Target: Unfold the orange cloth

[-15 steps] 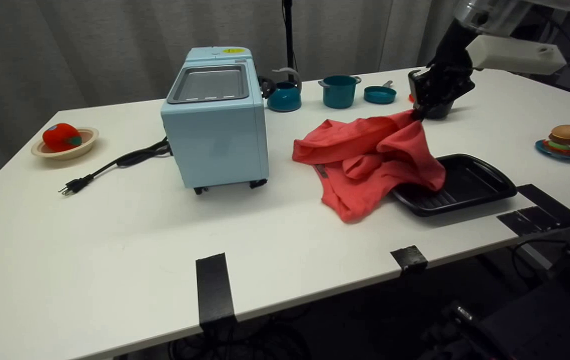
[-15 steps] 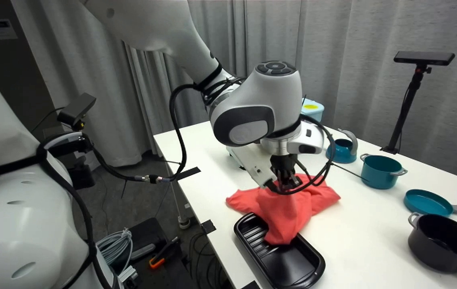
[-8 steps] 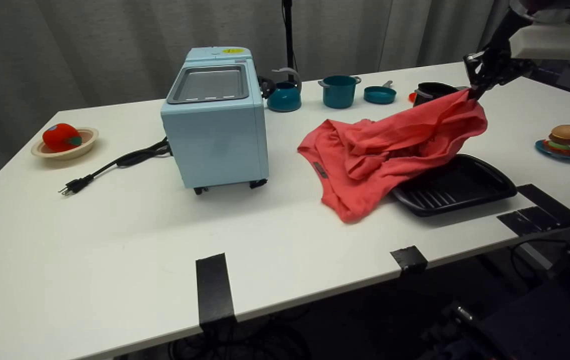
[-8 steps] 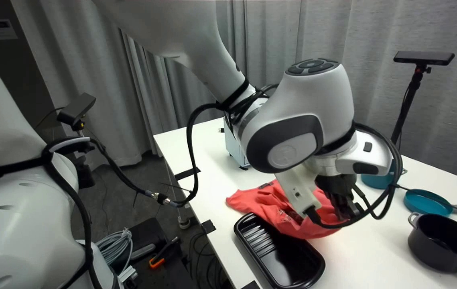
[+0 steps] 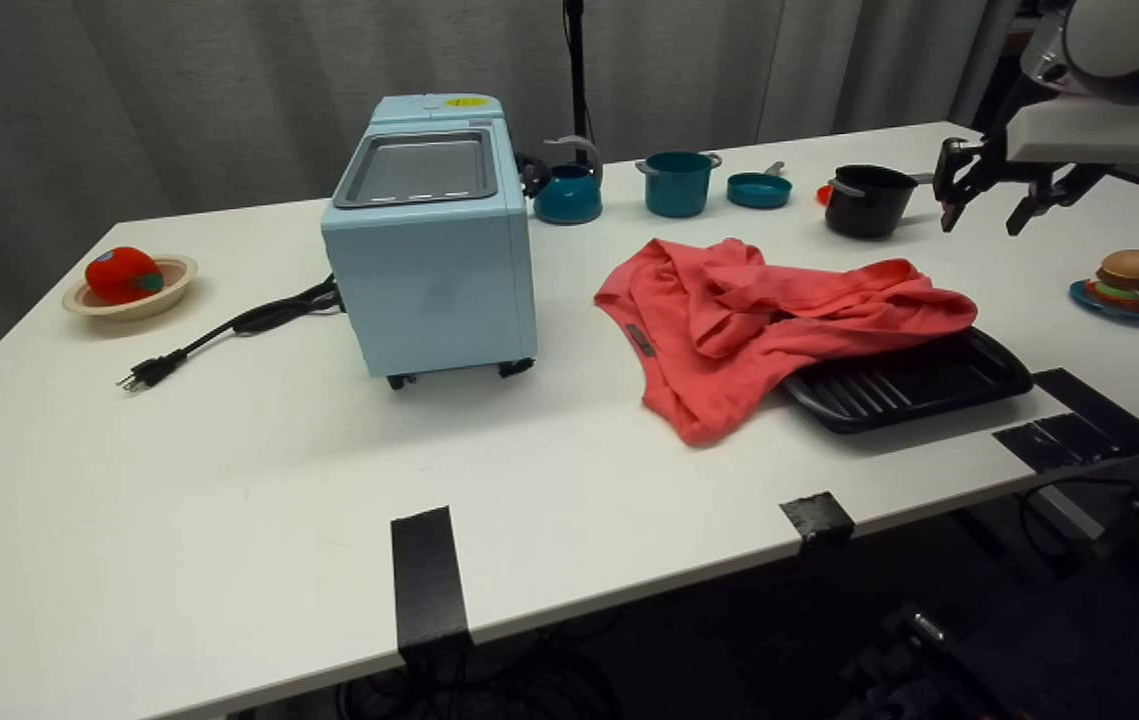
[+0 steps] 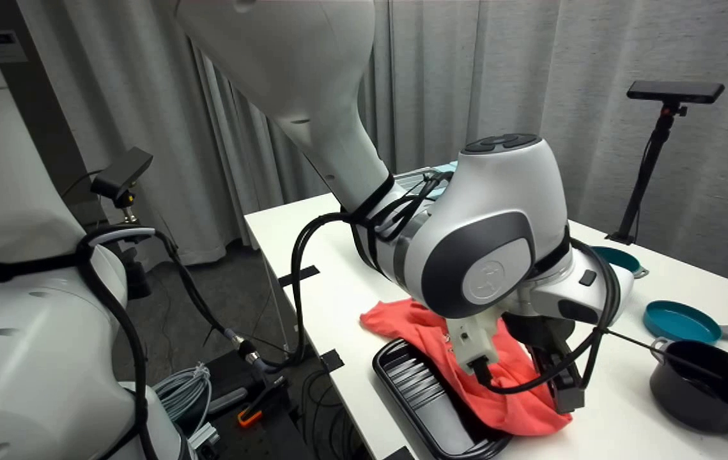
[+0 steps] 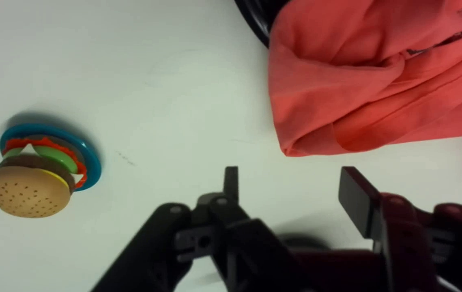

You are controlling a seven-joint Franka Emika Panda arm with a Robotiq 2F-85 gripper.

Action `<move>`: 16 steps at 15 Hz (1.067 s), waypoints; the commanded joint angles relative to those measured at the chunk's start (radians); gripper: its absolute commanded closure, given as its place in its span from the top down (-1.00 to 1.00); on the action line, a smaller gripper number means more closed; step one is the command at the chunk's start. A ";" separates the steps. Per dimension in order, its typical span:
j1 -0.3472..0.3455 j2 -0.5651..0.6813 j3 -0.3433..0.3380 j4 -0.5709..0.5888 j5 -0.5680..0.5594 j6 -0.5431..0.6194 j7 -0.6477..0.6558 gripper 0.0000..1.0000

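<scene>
The orange cloth [image 5: 709, 370] lies rumpled on the white table, its right end draped over a black ridged tray [image 5: 969, 375]. Several folds show on its upper side, and a small dark label sits near its left edge. My gripper [image 5: 981, 226] hangs above the table beyond the cloth's right end, apart from it. In the wrist view the jaws of the gripper [image 7: 289, 182] stand wide apart with only table between them, and the cloth [image 7: 320, 93] reaches in from the upper right. The arm covers part of the cloth [image 6: 402, 322] in an exterior view.
A toy burger [image 7: 32, 190] on a blue plate and a black pot [image 5: 869, 205] are near the gripper. Farther back stand a teal pot [image 5: 679, 185], a teal pan [image 5: 759, 190] and a kettle [image 5: 569, 195]. A light-blue toaster oven [image 5: 439, 280] is left of the cloth.
My gripper pulled the cloth's end rightward across the tray, then opened and let it go. That end dropped onto the tray and table, and the gripper now stands clear of it.
</scene>
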 commanded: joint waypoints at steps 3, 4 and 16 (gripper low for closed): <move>0.106 -0.063 0.095 -0.027 0.129 0.031 -0.147 1.00; 0.128 -0.058 0.118 -0.010 0.150 0.021 -0.179 1.00; 0.218 0.037 0.235 0.109 0.433 -0.004 -0.401 1.00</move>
